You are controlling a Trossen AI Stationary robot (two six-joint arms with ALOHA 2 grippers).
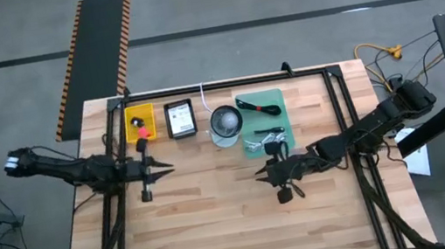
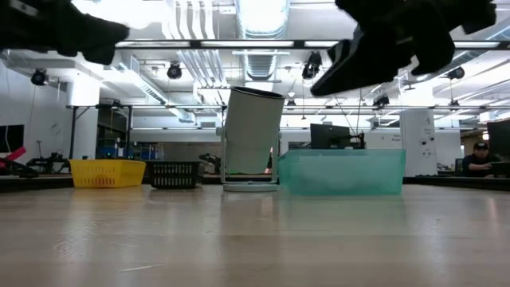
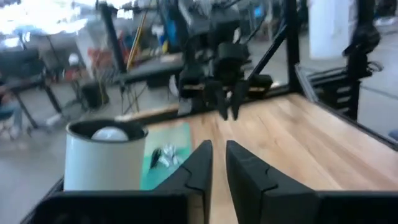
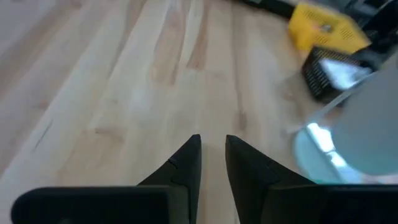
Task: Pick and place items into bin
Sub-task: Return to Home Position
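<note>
A black bin [image 1: 168, 121] sits near the table's far edge, left of centre, with a white packet [image 1: 180, 117] with black print lying flat inside. Just left of it, a yellow bin [image 1: 139, 113] holds a red knob [image 1: 143, 134]. Further right, a green tray [image 1: 273, 99] holds a black cable [image 1: 257, 107] and silver metal pieces [image 1: 261, 143].

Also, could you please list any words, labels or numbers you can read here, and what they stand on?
None can be read.
Any print on the white packet lying in the black mesh bin is too small to read.
</note>
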